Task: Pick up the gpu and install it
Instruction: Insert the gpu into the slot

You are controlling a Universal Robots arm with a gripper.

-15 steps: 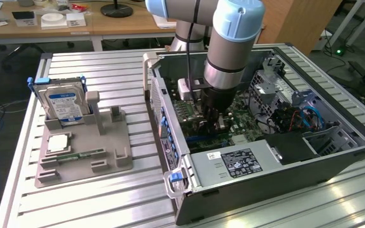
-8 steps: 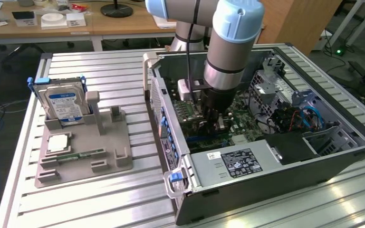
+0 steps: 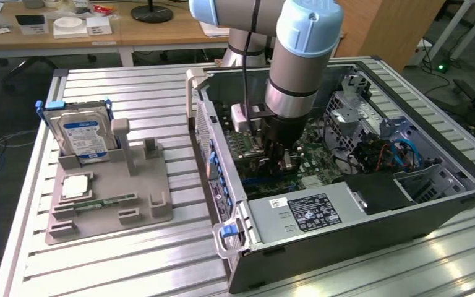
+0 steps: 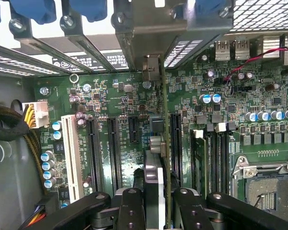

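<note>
One gpu [image 4: 166, 143], clamped in my claw [image 4: 158, 203]. I hold it edge-on to line up with a motherboard slot [image 4: 175, 153].

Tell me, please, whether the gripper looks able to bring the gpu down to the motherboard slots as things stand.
Probably yes. The gripper is shut on the gpu, held edge-on over the motherboard. No cable or part seems to lie between the card and the slots.
</note>
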